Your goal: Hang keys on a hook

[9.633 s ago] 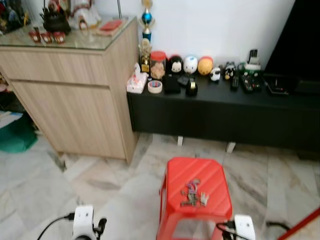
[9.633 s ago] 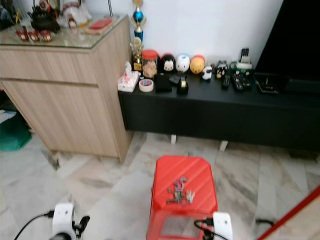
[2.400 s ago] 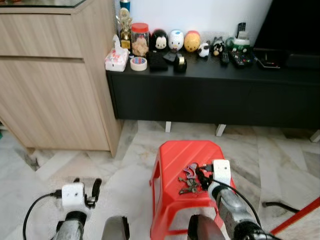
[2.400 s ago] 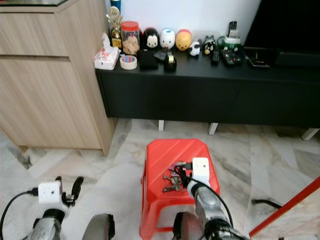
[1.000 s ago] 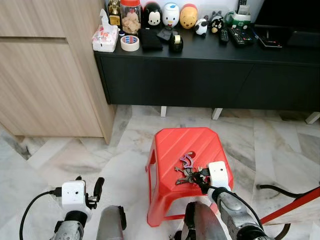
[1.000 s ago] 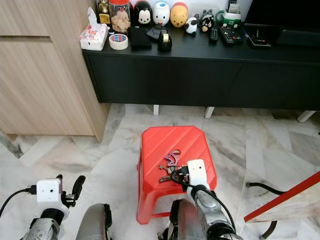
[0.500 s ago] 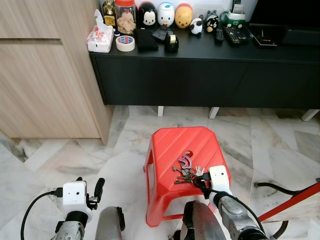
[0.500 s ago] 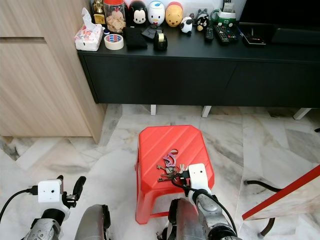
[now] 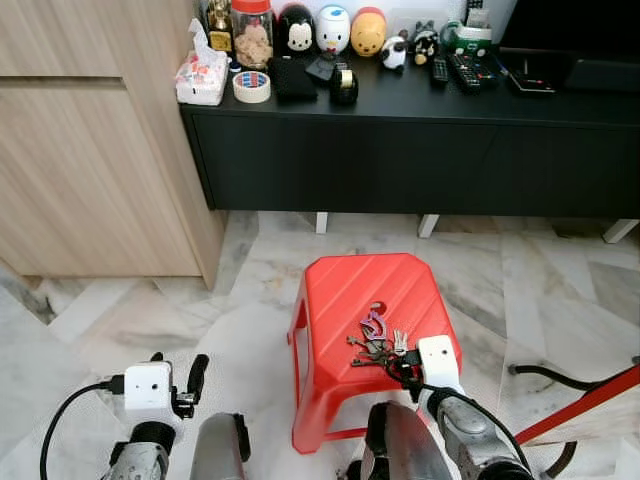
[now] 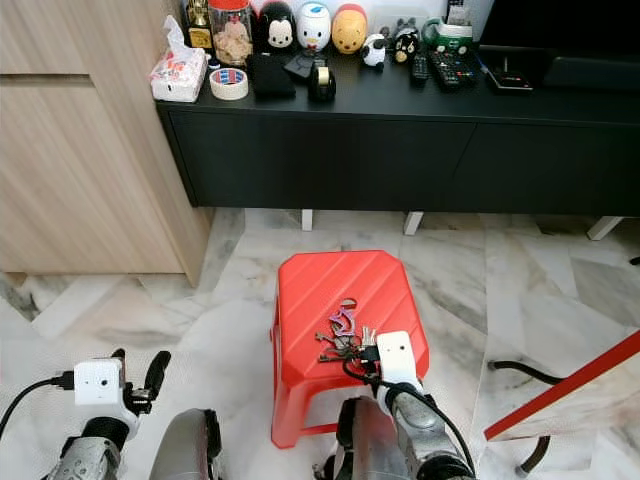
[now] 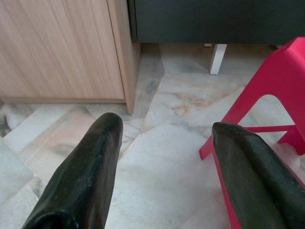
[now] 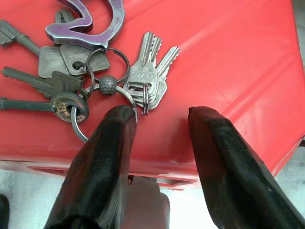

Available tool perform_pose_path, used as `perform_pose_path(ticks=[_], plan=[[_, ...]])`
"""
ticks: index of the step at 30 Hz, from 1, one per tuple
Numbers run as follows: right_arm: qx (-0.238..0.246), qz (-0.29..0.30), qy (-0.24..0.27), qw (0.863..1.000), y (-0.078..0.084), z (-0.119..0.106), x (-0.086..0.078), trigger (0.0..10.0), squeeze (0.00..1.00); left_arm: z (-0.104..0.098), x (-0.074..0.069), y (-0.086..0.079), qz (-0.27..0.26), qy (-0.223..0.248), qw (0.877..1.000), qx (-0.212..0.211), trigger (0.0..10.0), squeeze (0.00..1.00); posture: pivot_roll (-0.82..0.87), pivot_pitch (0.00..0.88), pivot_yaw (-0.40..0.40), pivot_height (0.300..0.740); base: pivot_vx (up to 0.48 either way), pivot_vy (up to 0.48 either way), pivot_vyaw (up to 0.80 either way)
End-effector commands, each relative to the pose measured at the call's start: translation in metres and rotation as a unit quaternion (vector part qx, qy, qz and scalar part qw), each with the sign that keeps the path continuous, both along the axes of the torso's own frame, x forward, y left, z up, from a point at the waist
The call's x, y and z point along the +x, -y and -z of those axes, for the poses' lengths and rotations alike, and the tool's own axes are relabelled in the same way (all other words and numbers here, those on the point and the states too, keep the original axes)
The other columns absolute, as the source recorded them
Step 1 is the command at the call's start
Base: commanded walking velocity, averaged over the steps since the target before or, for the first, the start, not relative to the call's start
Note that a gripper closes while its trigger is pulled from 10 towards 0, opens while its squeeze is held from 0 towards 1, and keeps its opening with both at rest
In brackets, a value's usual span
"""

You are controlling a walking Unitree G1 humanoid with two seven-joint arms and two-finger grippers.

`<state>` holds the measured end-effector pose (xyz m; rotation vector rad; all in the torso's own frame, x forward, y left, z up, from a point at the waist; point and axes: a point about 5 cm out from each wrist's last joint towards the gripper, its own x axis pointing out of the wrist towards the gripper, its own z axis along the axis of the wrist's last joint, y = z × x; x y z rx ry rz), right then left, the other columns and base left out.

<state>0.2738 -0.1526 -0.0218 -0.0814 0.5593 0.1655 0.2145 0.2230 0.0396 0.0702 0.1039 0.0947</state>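
Observation:
A bunch of keys (image 9: 374,341) with a purple tag lies on the near part of a red plastic stool (image 9: 350,285). My right gripper (image 9: 402,369) is at the stool's near edge, just to the right of the keys. In the right wrist view the keys (image 12: 90,67) lie fanned out on the red top, and the right gripper (image 12: 159,114) is open. One finger's tip (image 12: 119,117) touches the key ring. My left gripper (image 9: 190,385) hangs low to the left of the stool, open over the marble floor (image 11: 162,143).
A low black cabinet (image 9: 420,140) with toy figures, a tape roll and remotes runs along the wall behind the stool. A tall wooden cupboard (image 9: 90,170) stands at the left. A bent black tube (image 9: 545,372) and a red bar (image 9: 590,405) lie at the right.
Since the oldest frames the view has closed in on the stool and my right gripper has come up to the keys. Over the last half second almost nothing has moved.

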Motion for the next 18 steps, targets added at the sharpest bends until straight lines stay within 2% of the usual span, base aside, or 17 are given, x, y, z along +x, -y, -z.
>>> perform_pose_path(ticks=[1,2,3,4,6,7,8,18], plan=[[0.002,0.0,-0.012,1.0,0.0003,0.0052,-0.0055,7.2,0.0,0.0065,-0.0045,0.002,-0.001,-0.012,1.0,0.0,10.0,0.0,0.17,0.161,-0.095,0.584,0.0,0.0,0.0],[0.007,-0.002,-0.007,1.0,-0.0012,0.0037,-0.0041,5.6,0.0,0.0068,-0.0047,0.0015,-0.002,-0.012,1.0,0.001,10.0,0.0,0.17,0.161,-0.095,0.584,0.0,0.0,0.0],[0.007,-0.002,-0.007,1.0,-0.0012,0.0037,-0.0041,5.6,0.0,0.0068,-0.0047,0.0015,-0.002,-0.012,1.0,0.001,10.0,0.0,0.17,0.161,-0.095,0.584,0.0,0.0,0.0],[0.01,-0.006,0.0,1.0,-0.0027,0.0021,-0.0028,3.9,0.0,0.0071,-0.0049,0.0006,-0.005,-0.012,1.0,0.003,10.0,0.0,0.17,0.161,-0.095,0.584,0.0,0.0,0.0],[0.011,-0.006,0.001,1.0,-0.0028,0.0019,-0.0027,3.9,0.0,0.0071,-0.005,0.0004,-0.006,-0.013,1.0,0.004,10.0,0.0,0.17,0.161,-0.095,0.584,0.0,0.0,0.0],[0.011,-0.008,0.002,1.0,-0.0033,0.0014,-0.0022,0.6,0.0,0.0069,-0.0049,0.0011,-0.003,-0.012,1.0,0.006,10.0,0.0,0.17,0.161,-0.094,0.584,0.0,0.0,0.0],[0.012,-0.01,0.004,1.0,-0.0042,0.0005,-0.0011,0.0,0.0,0.0072,-0.005,0.0023,-0.002,-0.012,1.0,0.006,10.0,0.0,0.18,0.162,-0.094,0.584,0.0,0.0,0.0],[0.01,-0.016,0.003,1.0,-0.0051,0.0003,-0.0008,0.0,0.0,0.0096,-0.0081,0.005,0.003,-0.016,1.0,0.006,10.0,0.0,0.17,0.165,-0.095,0.584,0.0,0.0,0.0]])
